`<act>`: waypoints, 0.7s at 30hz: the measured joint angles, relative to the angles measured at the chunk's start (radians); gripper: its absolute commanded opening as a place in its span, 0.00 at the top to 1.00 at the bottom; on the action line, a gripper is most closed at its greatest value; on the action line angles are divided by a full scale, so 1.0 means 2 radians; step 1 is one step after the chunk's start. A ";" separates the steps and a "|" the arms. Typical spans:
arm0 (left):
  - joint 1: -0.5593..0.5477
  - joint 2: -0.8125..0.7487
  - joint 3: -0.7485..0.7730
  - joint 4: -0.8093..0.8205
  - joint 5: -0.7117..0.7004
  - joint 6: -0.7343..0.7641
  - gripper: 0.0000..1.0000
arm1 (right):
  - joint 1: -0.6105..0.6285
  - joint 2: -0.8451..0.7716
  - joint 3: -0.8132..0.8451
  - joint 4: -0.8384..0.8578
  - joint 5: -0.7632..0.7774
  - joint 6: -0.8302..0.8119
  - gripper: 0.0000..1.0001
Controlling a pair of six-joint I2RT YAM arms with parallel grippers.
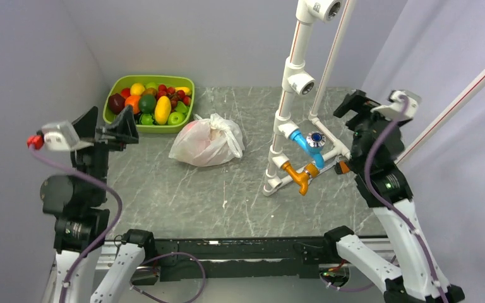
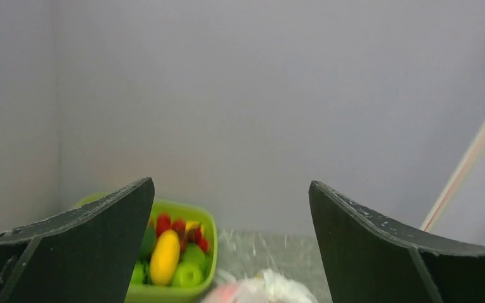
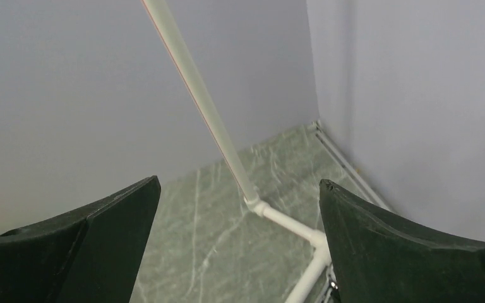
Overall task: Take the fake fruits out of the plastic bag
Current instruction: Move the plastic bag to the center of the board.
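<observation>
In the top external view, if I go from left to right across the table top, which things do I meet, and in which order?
lime-green tray filled with fruits → plastic bag → white pipe stand with blue and orange fittings

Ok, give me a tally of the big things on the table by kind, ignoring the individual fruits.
Plastic bag: 1
Green tray: 1
White pipe frame: 1
Total: 3
</observation>
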 measured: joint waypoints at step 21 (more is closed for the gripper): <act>0.053 0.171 -0.009 -0.219 0.050 -0.099 0.01 | -0.140 0.204 -0.093 0.019 -0.295 0.078 0.00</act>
